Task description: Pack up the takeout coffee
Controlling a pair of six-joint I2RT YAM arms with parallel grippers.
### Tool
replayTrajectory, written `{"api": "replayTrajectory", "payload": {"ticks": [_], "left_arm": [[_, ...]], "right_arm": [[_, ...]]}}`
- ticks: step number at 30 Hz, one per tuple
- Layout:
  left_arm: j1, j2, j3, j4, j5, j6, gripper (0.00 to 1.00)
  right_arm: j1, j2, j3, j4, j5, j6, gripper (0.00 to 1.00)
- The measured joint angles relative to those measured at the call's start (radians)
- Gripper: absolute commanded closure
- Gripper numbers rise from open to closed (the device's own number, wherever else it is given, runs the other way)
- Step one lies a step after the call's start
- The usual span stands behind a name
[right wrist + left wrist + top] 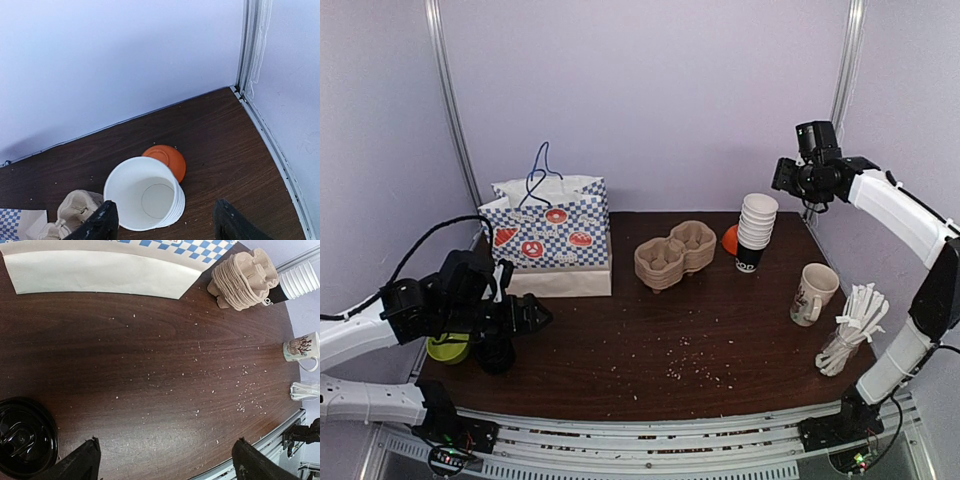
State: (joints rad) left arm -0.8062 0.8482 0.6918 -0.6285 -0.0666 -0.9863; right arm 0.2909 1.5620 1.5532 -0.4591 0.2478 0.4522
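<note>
The left claw hangs wide open and empty, low over the tabletop. The takeout coffee stands just beside one of its fingers at the near-left corner, ungripped (only its black lid shows from the wrist). The right claw is spread open too, holding nothing, high above the stack of lidless cups at the far right. No coffee shows in the checked paper bag or the pulp carriers. Packing looks not yet begun: grasping, carrying and placing are all left.
</note>
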Motion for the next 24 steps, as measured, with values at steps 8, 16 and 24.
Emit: {"api": "replayTrajectory", "payload": {"ticks": [8, 16, 24], "left_arm": [[0.000, 0.022, -0.008, 0.048, 0.004, 0.000, 0.05], [0.000, 0.027, -0.019, 0.055, 0.007, 0.001, 0.05], [0.000, 0.027, -0.023, 0.056, 0.007, 0.000, 0.05]], "right_arm": [[-0.050, 0.126, 0.010, -0.043, -0.094, 0.010, 0.49], [-0.074, 0.169, 0.013, -0.043, -0.138, 0.031, 0.62], [-0.084, 0.178, 0.013, -0.040, -0.161, 0.049, 0.86]]}}
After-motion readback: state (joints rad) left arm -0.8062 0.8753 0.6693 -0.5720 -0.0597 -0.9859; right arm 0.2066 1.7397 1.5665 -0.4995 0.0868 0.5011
